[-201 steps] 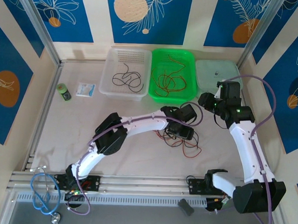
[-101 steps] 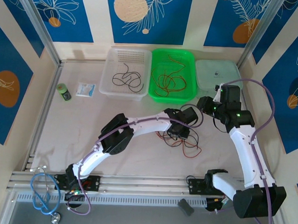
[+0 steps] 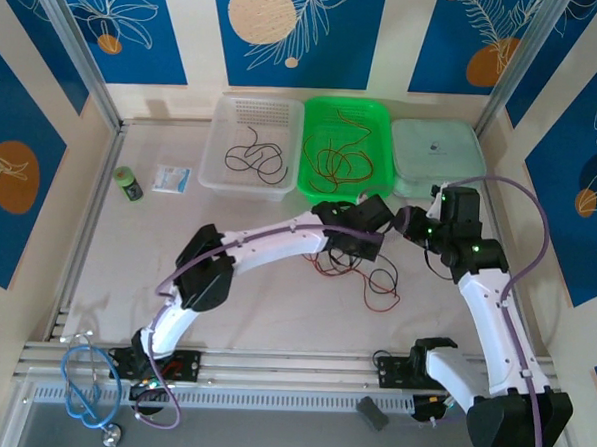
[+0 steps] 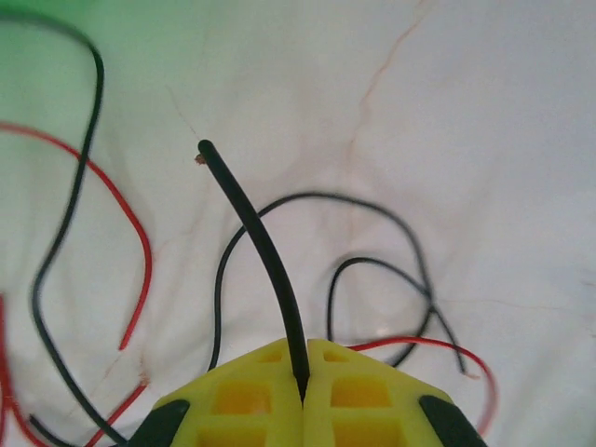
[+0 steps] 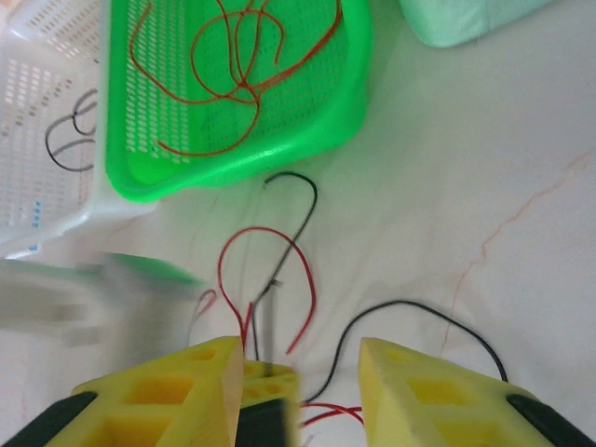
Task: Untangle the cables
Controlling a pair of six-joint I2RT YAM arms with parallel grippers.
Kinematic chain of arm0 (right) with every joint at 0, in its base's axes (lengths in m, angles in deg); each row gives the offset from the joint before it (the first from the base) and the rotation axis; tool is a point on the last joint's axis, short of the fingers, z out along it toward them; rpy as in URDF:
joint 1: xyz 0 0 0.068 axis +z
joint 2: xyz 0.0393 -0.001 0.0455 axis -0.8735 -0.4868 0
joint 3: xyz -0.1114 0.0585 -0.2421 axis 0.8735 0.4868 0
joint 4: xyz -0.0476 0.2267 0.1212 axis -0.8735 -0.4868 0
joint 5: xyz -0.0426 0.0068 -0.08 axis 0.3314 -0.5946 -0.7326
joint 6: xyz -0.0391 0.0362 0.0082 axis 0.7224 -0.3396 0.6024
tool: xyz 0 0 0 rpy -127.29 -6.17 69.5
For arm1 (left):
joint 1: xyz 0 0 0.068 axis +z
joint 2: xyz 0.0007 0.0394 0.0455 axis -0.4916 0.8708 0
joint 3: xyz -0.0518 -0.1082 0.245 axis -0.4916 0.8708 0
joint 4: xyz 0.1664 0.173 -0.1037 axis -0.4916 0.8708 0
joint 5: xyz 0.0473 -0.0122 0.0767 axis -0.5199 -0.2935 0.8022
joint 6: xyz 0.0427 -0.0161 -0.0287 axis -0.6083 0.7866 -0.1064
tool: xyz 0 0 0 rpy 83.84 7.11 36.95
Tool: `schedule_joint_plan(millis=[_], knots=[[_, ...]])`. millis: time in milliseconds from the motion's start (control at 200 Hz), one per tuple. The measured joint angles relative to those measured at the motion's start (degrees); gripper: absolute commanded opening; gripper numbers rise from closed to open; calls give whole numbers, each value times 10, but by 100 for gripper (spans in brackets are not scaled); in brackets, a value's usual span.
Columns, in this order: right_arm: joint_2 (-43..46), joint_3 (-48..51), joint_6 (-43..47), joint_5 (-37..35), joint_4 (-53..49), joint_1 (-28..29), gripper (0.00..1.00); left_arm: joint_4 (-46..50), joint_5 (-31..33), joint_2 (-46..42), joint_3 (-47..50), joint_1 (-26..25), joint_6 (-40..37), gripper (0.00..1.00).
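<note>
At mid-frame below the green basket (image 3: 309, 144), the cables (image 3: 375, 283) are lying tangled; my left gripper (image 4: 304, 368) is pinching one black wire (image 4: 263, 244), my right gripper (image 5: 296, 372) hovering half-open. Next, I reckon, pulling it free slowly.

Bench (image 3: 126, 265) free at left; white perforated basket (image 3: 250, 146), green mesh basket (image 3: 346, 146), pale-green lidded box (image 3: 437, 151) wall the far edge, thin red-and-black cables (image 3: 380, 282) strew the centre

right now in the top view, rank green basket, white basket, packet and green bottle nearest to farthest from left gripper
1. green basket, just behind the left gripper
2. white basket, back left
3. packet, far left
4. green bottle, left edge
</note>
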Motion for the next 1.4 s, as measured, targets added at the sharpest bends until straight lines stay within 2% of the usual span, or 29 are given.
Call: schedule_joint_plan(millis=[260,400,565,760,975,1080,1176,1241,1396], knots=[[-13,61,-38,23,16,20,37,19,22,-107,-20,-3,-50,0],[-36,78,-54,51,50,38,37,32,31,-124,-24,-3,-70,0],[-72,114,-98,118,116,43,37,46,38,-125,-24,-3,-88,0],[-123,142,-206,210,179,44,35,47,47,-131,-24,-3,-102,0],[-129,224,-389,279,248,45,36,47,49,-137,-24,-3,-108,0],[-126,262,-472,296,267,48,40,47,52,-137,-24,-3,-114,0],[-103,282,-538,300,272,51,58,47,53,-137,-24,-3,-118,0],[-75,287,-576,298,272,52,65,46,53,-137,-24,-3,-120,0],[-23,289,-651,287,278,56,72,43,53,-139,-24,-3,-120,0]])
